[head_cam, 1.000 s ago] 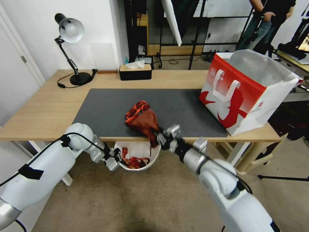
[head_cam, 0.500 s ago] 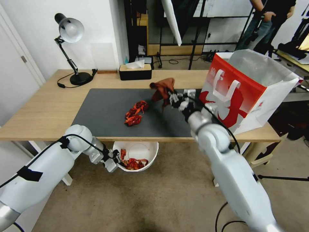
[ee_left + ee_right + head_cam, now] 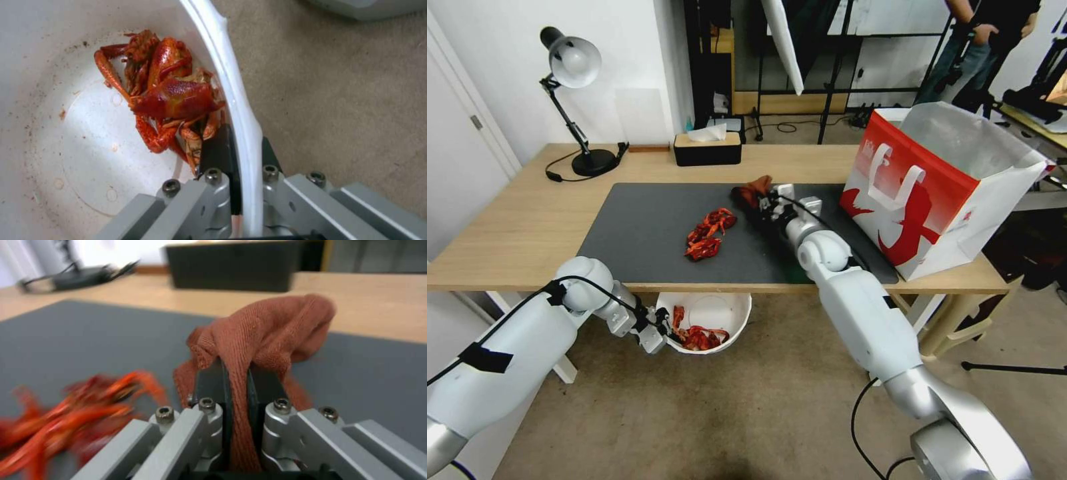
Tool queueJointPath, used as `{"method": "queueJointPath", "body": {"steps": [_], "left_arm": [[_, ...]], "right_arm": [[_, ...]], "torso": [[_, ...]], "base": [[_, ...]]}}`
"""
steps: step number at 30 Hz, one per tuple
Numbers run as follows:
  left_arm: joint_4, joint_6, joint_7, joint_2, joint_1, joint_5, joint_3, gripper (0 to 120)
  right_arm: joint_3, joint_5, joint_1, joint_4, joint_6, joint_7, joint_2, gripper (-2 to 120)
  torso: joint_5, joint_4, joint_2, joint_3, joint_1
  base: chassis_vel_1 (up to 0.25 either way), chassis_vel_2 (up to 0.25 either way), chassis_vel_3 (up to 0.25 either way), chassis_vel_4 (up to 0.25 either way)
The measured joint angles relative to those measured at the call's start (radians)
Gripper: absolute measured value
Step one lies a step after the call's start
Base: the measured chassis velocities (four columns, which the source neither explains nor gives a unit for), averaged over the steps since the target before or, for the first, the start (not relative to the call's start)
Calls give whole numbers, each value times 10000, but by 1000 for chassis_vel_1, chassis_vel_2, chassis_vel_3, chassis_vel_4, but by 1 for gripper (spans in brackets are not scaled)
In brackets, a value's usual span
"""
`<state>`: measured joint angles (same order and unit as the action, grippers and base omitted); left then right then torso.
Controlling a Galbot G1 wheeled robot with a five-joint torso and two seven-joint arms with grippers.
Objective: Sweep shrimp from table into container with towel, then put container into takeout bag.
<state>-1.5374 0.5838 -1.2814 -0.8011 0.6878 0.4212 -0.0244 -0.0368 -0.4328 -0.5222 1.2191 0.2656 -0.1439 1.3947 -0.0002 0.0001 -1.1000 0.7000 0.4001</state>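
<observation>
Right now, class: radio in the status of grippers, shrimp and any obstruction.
Left gripper clamps bowl rim below table edge. Right gripper holds towel over mat, behind shrimp. Some shrimp in bowl. Path clear.

The shrimp (image 3: 707, 235) are bright red-orange against the dark grey mat (image 3: 647, 233), which lies on the pale wood-grain table (image 3: 514, 227) with white legs, and more red-orange pieces sit in the white container (image 3: 730, 320), whose inside is speckled with small brownish flecks. The towel (image 3: 752, 190) is rust-brown with a fine ribbed weave, pinched between the black fingers (image 3: 213, 386) of the silver-grey right gripper (image 3: 238, 390). The takeout bag (image 3: 934, 193) is red and white in print, with white loop handles and a silvery lining.
</observation>
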Motion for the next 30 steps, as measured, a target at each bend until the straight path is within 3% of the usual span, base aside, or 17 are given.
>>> {"method": "queueJointPath", "body": {"steps": [9,17,30], "left_arm": [[186,61,-1,12,-109,-39,74,0],[198,64,-4,-15,-275,-57,-28,0],[305,62,-5,-45,-451,-88,-97,0]], "right_arm": [[356,51,-589,868,233,-1115,-692,4],[531,-69,-1113,1788,243,-1492,-1417,4],[776,-241,-1570,2678,213,-2237,-1952,4]], "torso": [[2,-1,0,-2,-2],[2,-2,0,-2,-2],[3,-1,0,-1,-2]], "base": [[0,0,0,0],[0,0,0,0],[0,0,0,0]]}}
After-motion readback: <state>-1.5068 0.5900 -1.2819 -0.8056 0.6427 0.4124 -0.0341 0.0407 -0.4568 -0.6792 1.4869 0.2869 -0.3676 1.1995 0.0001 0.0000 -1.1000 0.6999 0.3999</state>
